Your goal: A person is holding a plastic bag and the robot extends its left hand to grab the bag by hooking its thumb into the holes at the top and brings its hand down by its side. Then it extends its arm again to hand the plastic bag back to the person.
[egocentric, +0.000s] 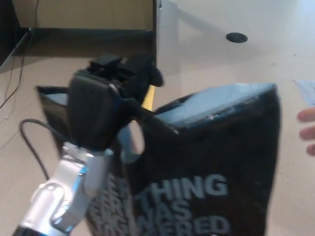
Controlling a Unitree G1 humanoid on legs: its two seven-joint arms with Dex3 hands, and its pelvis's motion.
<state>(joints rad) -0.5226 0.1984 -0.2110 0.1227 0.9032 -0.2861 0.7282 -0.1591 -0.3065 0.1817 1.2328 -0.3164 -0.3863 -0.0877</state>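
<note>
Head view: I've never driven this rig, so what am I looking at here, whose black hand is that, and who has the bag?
This single picture comes from a camera on the robot's head, looking down. The black block on a silver forearm is the robot's left hand. Its fingers are hooked through a handle hole at the top of the black plastic bag, which has pale lettering and hangs from it. At the right edge a person's hand shows, apart from the bag, not touching it. Behind is a tan floor with a round dark floor socket. The robot's right hand is out of view.
</note>
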